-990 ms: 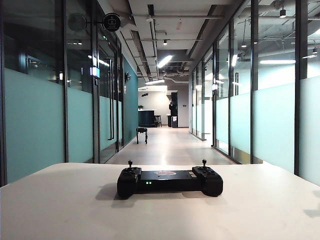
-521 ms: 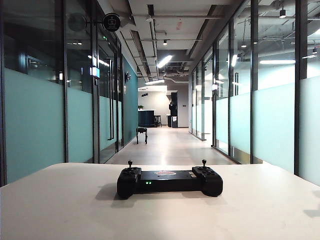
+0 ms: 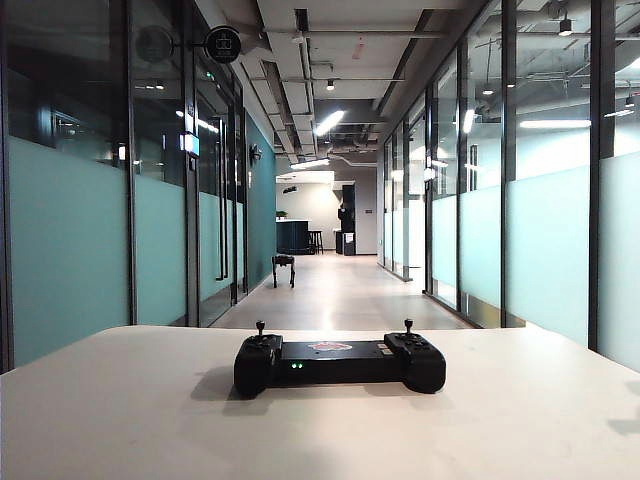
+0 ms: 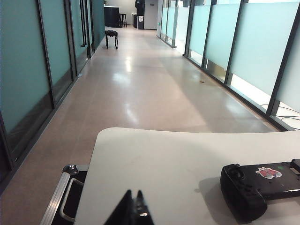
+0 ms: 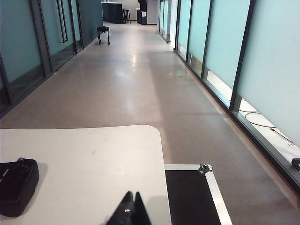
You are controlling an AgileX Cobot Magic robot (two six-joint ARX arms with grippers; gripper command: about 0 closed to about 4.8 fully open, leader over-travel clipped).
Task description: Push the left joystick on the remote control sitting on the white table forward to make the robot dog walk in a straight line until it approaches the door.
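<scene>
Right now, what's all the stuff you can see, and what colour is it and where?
remote control: one, black, middle of the white table
joysticks: two, black, left joystick and right joystick on the remote's ends
white table: one, white, in front
robot dog: one, black, far down the corridor by the left wall
case: black with metal edges, on the floor beside the table
left hand: shut, empty, above the table's left edge
right hand: shut, empty, above the table's right edge

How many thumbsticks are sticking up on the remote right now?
2: the left joystick on the remote control's left end, the right joystick on its right end. Neither is touched.
</scene>
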